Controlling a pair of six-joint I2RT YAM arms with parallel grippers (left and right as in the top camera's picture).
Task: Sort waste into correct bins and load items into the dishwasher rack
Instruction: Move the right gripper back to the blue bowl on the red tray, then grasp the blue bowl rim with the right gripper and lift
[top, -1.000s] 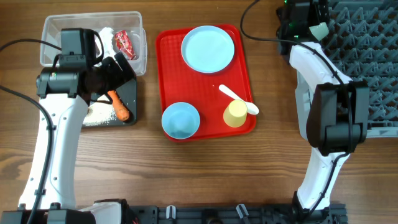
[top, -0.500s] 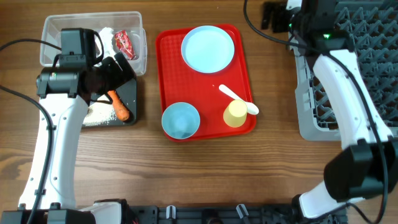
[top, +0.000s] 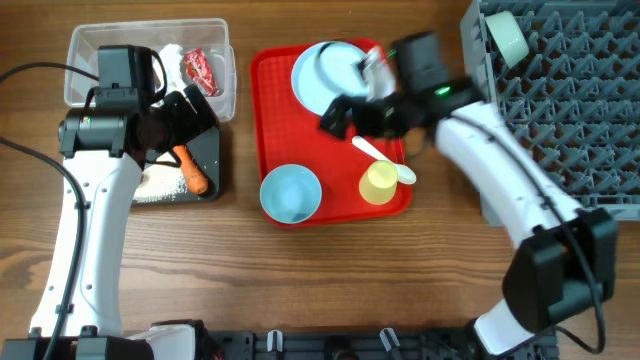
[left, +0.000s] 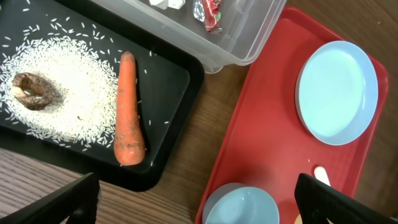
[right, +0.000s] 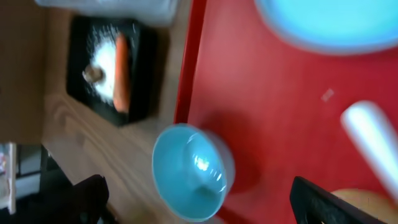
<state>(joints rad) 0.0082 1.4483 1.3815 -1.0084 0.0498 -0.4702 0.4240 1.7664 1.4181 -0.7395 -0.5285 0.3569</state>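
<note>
1. The clear tub (top: 82, 38) at the worktop's (top: 300, 280) far left holds two pieces of waste: one red wrapper (top: 203, 70) and one crumpled white tissue (top: 170, 54).
2. The black tray (left: 177, 81) sits just in front of the tub. In it lie one carrot piece (left: 127, 109), a spread of white rice grains (left: 74, 93) and one brown food lump (left: 32, 90) on the rice.
3. The red serving tray (top: 272, 130) in the middle carries four items:
   - one pale blue plate (top: 322, 78) at its far end
   - one light blue bowl (top: 291, 193) at its near left corner
   - one yellow cup (top: 380, 183) at its near right
   - one white spoon (top: 380, 155) just beside the cup
4. The grey dishwasher rack (top: 570, 100) at the right holds one pale green bowl (top: 508, 38), tilted on the pegs in its far left corner.
5. In all there are two bins, one serving tray, one rack, two bowls, one plate, one cup and one spoon.
6. The left hand (top: 188, 112) hangs over the black tray with its fingers spread wide, holding nothing.
7. The right hand (top: 350, 115) hangs over the red tray between plate and spoon. Its fingers are spread wide and empty. Its wrist picture is blurred.
</note>
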